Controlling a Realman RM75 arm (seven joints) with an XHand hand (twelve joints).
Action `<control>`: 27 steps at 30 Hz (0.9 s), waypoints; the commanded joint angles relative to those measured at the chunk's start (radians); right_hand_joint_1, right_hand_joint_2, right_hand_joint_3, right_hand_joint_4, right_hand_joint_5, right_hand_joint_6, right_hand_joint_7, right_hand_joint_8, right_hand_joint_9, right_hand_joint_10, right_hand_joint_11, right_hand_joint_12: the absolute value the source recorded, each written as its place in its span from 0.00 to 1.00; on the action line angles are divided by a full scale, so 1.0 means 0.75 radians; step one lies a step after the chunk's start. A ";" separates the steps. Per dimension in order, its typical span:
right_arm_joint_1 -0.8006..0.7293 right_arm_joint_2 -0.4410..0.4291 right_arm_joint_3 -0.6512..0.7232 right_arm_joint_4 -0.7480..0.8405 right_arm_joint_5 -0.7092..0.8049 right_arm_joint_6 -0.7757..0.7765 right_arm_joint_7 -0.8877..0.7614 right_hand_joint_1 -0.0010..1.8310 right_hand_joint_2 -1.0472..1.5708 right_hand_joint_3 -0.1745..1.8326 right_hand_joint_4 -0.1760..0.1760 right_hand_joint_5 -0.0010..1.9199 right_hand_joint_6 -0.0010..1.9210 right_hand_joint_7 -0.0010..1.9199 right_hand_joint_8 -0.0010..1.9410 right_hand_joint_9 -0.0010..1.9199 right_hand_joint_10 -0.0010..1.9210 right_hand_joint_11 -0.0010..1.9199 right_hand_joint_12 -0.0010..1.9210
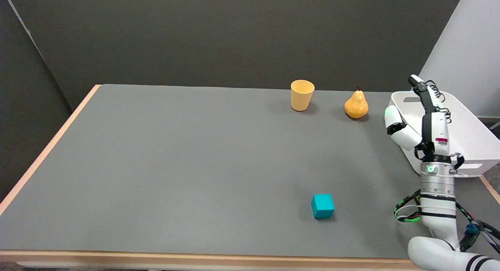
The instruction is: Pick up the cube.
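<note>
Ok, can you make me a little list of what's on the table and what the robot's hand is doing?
cube: teal cube, lying alone near the table's front edge
cup: yellow cup, upright at the back
pear: yellow pear, right of the cup
bin: white bin, at the table's right edge
right hand: right hand, raised in front of the bin, fingers apart, holding nothing
table: grey table

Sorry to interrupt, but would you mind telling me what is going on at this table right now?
The robot is meant to pick up the teal cube, but nothing is being handled yet. The cube sits alone near the front of the grey table. The right hand is raised in the air, fingers apart and empty, in front of a white bin at the right edge, well behind the cube. A yellow cup and a pear stand at the back.
</note>
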 commanded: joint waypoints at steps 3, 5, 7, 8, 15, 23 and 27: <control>0.005 0.005 -0.006 0.003 -0.013 -0.007 0.015 0.28 0.67 0.51 0.60 0.13 0.22 0.13 0.14 0.07 0.35 0.00 0.36; 0.003 0.005 -0.009 0.004 -0.029 0.024 0.015 0.28 0.67 0.51 0.60 0.13 0.22 0.13 0.14 0.07 0.35 0.00 0.37; -0.005 0.005 -0.009 0.012 -0.049 0.059 0.015 0.28 0.67 0.51 0.60 0.13 0.22 0.13 0.15 0.07 0.35 0.00 0.37; -0.018 0.006 -0.009 0.022 -0.062 0.085 0.015 0.28 0.67 0.51 0.59 0.13 0.22 0.13 0.15 0.07 0.35 0.00 0.37; -0.235 0.052 -0.007 0.195 -0.185 0.216 0.006 0.27 0.64 0.57 0.57 0.13 0.27 0.15 0.21 0.09 0.38 0.00 0.42; -0.420 0.027 -0.020 0.240 -0.479 0.335 -0.118 0.25 0.63 0.56 0.55 0.13 0.27 0.17 0.24 0.12 0.41 0.00 0.44; -0.446 0.019 -0.092 0.281 -0.616 0.354 -0.188 0.26 0.64 0.52 0.53 0.15 0.27 0.21 0.24 0.13 0.45 0.00 0.44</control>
